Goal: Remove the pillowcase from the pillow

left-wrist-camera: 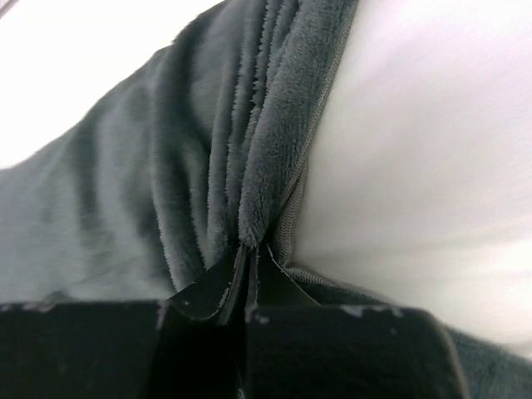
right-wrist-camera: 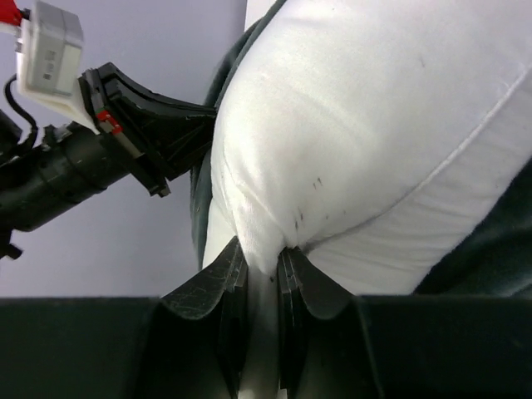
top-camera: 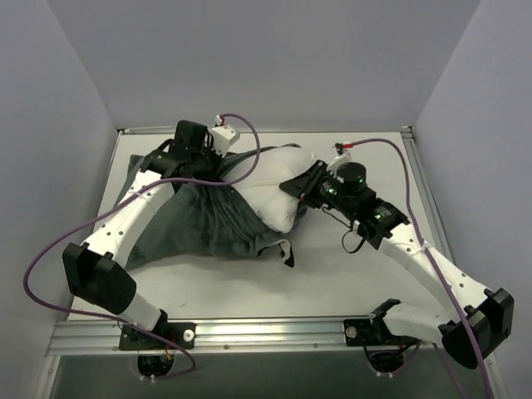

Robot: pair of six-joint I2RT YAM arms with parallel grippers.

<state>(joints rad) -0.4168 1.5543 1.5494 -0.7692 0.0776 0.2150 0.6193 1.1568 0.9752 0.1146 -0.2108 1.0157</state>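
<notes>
The pillowcase (top-camera: 199, 220) lies bunched on the table's left half, grey-green face up; no zebra stripes show. The white pillow (top-camera: 270, 187) sticks out of its open end toward the right. My left gripper (top-camera: 218, 160) is shut on the pillowcase's zippered rim (left-wrist-camera: 270, 179), right beside the pillow (left-wrist-camera: 424, 133). My right gripper (top-camera: 301, 189) is shut on a pinch of the pillow's white fabric (right-wrist-camera: 349, 125). The pillowcase shows as a dark edge behind the pillow in the right wrist view (right-wrist-camera: 204, 183), with the left gripper (right-wrist-camera: 179, 137) next to it.
The white table (top-camera: 349, 283) has raised metal rails at the back, right and front edges. Grey walls close it in on three sides. A dark flap of the pillowcase (top-camera: 287, 252) hangs toward the front. Purple cables loop off both arms.
</notes>
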